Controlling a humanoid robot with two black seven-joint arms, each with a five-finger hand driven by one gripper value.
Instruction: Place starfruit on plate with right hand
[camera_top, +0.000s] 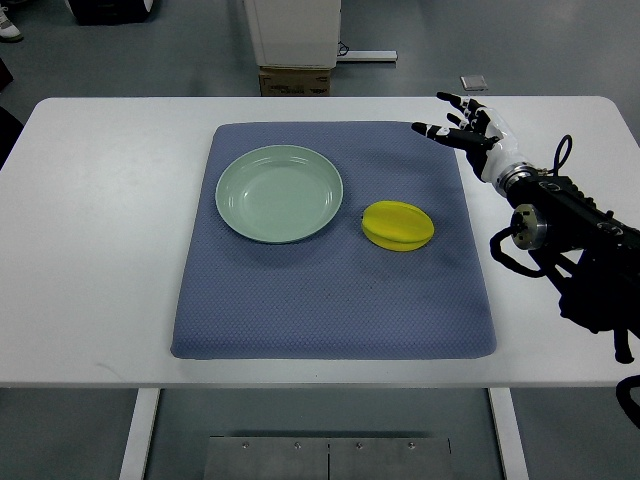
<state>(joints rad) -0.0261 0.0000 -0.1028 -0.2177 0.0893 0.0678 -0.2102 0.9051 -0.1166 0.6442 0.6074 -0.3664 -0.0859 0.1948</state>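
Blue mat (330, 300) lies in the middle of the frame on the white table (100, 250). On it, near the middle, sits the yellow starfruit (398, 225), with the green plate (279, 193) just to its left, not touching. The plate has nothing on it. At the upper right, the right hand (465, 125) hangs with fingers spread, holding nothing, apart from the fruit. So no step looks done yet: reach, grab, lift and put down are all left.
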